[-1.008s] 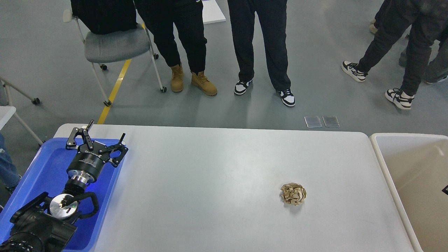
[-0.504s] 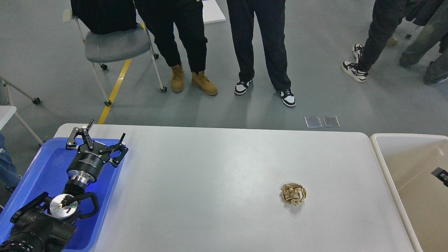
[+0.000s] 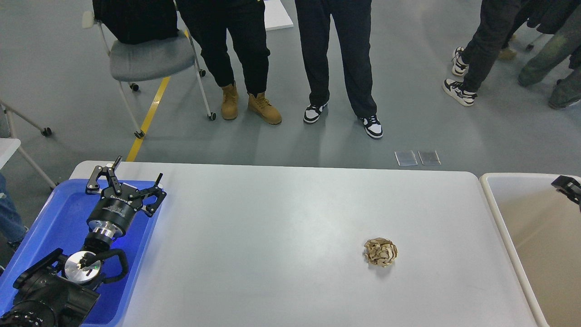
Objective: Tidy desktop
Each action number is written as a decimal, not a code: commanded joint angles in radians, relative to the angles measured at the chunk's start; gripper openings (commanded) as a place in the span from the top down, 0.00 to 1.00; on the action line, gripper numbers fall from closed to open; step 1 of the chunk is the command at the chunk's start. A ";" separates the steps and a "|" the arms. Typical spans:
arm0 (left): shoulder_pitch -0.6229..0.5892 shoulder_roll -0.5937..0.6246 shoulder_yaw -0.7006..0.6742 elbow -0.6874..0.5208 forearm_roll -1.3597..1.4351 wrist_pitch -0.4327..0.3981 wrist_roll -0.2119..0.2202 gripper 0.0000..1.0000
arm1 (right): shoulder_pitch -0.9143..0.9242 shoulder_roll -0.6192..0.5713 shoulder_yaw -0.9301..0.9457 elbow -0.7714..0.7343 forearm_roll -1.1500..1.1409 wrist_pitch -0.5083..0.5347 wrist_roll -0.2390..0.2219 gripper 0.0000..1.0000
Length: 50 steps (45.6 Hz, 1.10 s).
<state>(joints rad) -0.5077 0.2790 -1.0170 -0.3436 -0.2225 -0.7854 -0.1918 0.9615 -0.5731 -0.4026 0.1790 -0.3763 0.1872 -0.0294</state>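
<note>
The desktop [image 3: 281, 213] is a wide light-grey tabletop. A crumpled brown paper ball [image 3: 380, 252] lies on it, right of the middle. My left gripper [image 3: 139, 167] is open and empty, held over the far end of the blue tray [image 3: 50, 222] at the left edge, far from the ball. Only a small black tip of my right gripper [image 3: 567, 186] shows at the right edge, over the beige bin [image 3: 497, 204]; its fingers cannot be told apart.
The beige bin stands against the desktop's right end. Beyond the far edge, people [image 3: 336, 59] stand on the grey floor, with a grey wheeled chair [image 3: 150, 56] at the far left.
The tip of my right gripper has risen along the right edge over the bin. The left arm and the paper ball have not moved. People at far right have shifted.
</note>
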 commanded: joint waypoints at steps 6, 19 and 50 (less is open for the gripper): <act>0.000 0.000 0.000 0.000 0.000 0.000 0.000 0.00 | 0.279 -0.215 -0.076 0.540 -0.082 0.005 -0.010 0.00; 0.000 -0.001 0.000 0.000 0.000 0.000 0.000 0.00 | 0.503 -0.269 -0.255 0.744 -0.084 0.000 -0.010 0.00; 0.001 0.000 0.000 0.000 0.000 0.000 0.002 0.00 | 1.006 -0.030 -0.765 1.194 0.051 0.008 0.006 0.00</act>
<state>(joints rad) -0.5076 0.2791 -1.0170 -0.3435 -0.2224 -0.7854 -0.1908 1.7988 -0.7307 -0.9741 1.2084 -0.4257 0.1923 -0.0323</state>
